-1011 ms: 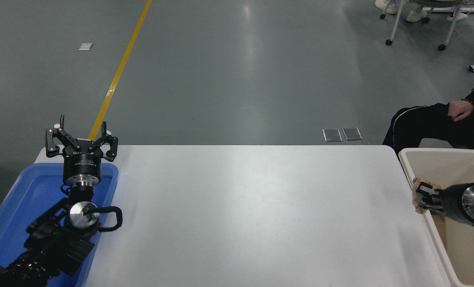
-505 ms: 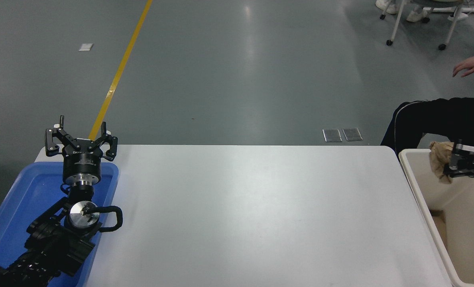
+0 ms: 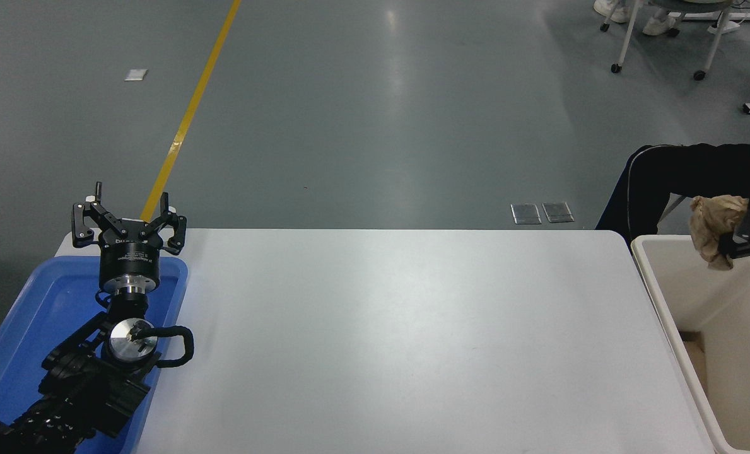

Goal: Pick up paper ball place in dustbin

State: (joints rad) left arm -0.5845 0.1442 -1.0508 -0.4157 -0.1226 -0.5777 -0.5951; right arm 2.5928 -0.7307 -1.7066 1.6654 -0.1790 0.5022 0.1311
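The tan-brown crumpled paper ball (image 3: pixel 715 229) hangs at the right edge of the head view, above the far left corner of the cream-beige dustbin (image 3: pixel 665 315). My right gripper (image 3: pixel 731 236) comes in from the right edge and is shut on the paper ball; only its fingers show, the arm lies beyond the frame. My left gripper (image 3: pixel 128 222) is parked at the lower left over the blue tray, its fingers spread open and holding nothing.
A shallow blue tray (image 3: pixel 28 315) sits at the table's left end under the left arm. A person in dark clothes (image 3: pixel 684 176) sits behind the dustbin at the right. The white table (image 3: pixel 387 340) spans the middle.
My right gripper has lifted the paper ball from down at the bin's left wall up and back, to above the bin's far rim. The person's hand moved up and away. The left arm stayed still.
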